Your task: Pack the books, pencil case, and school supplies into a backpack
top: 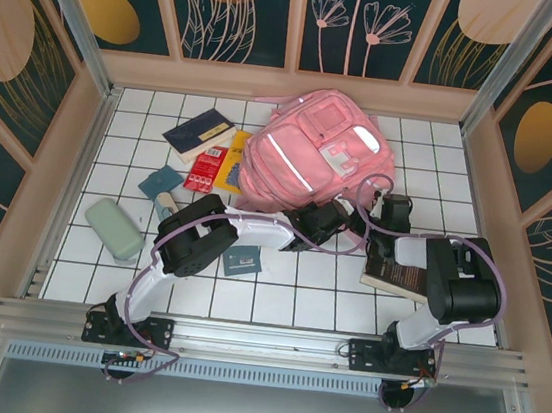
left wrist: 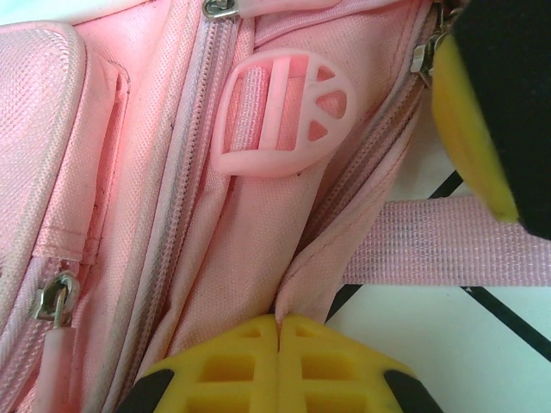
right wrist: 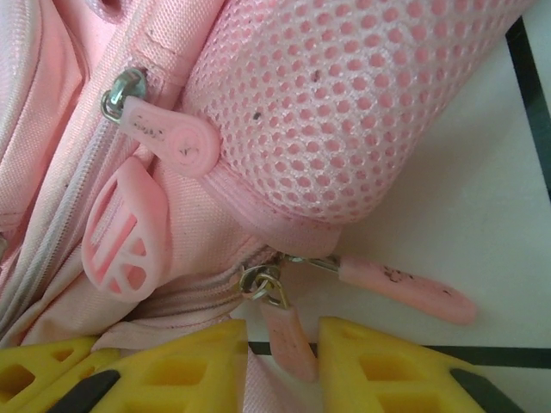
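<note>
The large pink fabric backpack (top: pixel 312 156) lies at the middle of the far edge of the white tiled surface (top: pixel 294 305). At its near side the left end effector (left wrist: pixel 280 344) is closed, pinching a fold of its fabric. The right end effector (right wrist: pixel 282 357) stands slightly open astride a pink zipper pull (right wrist: pixel 284 331). A navy book (top: pixel 196 134) and a yellow book (top: pixel 231 161) lie left of the backpack, and a thick dark brown book (top: pixel 399 274) lies toward the right edge.

The backpack (top: pixel 318 151) fills the far middle, books (top: pixel 197 134) clutter the left; near-centre tiles (top: pixel 284 303) lie free
</note>
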Tool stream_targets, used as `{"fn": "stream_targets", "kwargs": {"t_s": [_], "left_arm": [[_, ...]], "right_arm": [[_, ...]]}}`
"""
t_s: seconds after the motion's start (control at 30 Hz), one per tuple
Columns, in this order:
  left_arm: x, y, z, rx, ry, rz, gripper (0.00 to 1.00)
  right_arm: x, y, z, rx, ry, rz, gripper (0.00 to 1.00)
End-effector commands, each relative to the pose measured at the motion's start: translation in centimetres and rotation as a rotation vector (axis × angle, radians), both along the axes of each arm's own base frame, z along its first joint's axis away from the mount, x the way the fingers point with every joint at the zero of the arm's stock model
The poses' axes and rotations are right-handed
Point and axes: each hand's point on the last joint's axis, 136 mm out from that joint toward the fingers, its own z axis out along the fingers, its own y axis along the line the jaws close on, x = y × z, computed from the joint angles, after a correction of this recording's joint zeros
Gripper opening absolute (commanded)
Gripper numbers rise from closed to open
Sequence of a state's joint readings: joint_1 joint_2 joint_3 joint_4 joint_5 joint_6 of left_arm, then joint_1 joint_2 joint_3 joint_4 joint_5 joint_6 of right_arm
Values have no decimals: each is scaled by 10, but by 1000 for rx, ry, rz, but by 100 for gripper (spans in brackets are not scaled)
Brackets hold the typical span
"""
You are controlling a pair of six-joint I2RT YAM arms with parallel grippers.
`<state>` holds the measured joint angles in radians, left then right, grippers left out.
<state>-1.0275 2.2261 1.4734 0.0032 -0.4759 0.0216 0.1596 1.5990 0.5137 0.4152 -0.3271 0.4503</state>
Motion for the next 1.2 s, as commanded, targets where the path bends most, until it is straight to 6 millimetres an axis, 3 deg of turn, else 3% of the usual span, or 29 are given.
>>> {"fn": "stream_targets", "kwargs": {"t_s": [0.0,0.23,0.4,0.6,0.7,0.83,0.87,0.93,1.0,1.17], "left_arm": [[5,4,18,-20,-7,29,0],[5,3,21,-29,-5,35,0],[5,-1,22,-55,7,43,0],[7,-10,26,-102,24,51,0],[8,-14,33,-136,24,60,0],[10,-8,49,-177,17,95,0],[10,-4,54,-192,18,105,2],[10,5,63,-229,32,125,25],[12,17,74,-273,50,153,37],[20,57,93,-374,98,232,38]], "right_arm": [[3,-1,-1,-33,0,-10,26],[1,1,3,-58,-28,-4,0],[-2,4,13,-103,-75,4,0],[-11,25,32,-92,-142,72,0],[-16,35,29,-52,-124,104,0],[-16,26,18,-81,-92,66,0],[-16,23,16,-82,-86,55,0],[-15,17,15,-79,-80,34,0],[-14,13,14,-77,-77,24,0],[-13,12,14,-81,-82,31,0]]}}
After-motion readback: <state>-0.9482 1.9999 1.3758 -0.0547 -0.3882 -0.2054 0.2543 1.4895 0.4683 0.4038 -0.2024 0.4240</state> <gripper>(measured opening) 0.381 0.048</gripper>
